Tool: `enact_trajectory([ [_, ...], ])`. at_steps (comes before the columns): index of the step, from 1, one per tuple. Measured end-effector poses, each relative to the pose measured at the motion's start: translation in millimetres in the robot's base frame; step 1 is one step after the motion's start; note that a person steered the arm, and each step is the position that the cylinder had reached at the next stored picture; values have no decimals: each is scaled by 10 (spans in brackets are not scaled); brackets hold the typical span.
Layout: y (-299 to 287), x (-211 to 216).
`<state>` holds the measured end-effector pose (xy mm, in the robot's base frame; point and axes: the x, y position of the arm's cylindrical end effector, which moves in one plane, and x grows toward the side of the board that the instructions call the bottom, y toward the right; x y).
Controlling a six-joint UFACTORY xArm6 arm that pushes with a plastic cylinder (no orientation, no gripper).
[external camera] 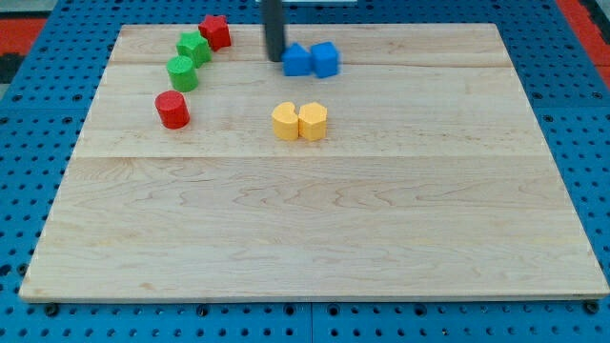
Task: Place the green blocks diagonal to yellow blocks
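Observation:
Two green blocks sit at the view's upper left: a green star-like block (193,46) and a green cylinder (182,72) just below it. Two yellow blocks stand side by side near the centre top: a yellow block (285,121) and a yellow hexagonal block (313,121), touching. My tip (274,57) comes down from the view's top, just left of the blue blocks, above the yellow pair and to the right of the green blocks, touching neither pair.
A red star block (215,31) touches the upper green block's right. A red cylinder (172,110) lies below the green cylinder. Two blue blocks (297,60) (325,59) sit right of my tip. The wooden board (315,229) lies on a blue pegboard.

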<state>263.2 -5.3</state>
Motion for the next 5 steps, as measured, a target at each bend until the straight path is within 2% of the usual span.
enact_trajectory([
  [1,-151,28],
  [2,-151,-430],
  [3,-565,-708],
  [4,-1335,-713],
  [5,-1839,-535],
])
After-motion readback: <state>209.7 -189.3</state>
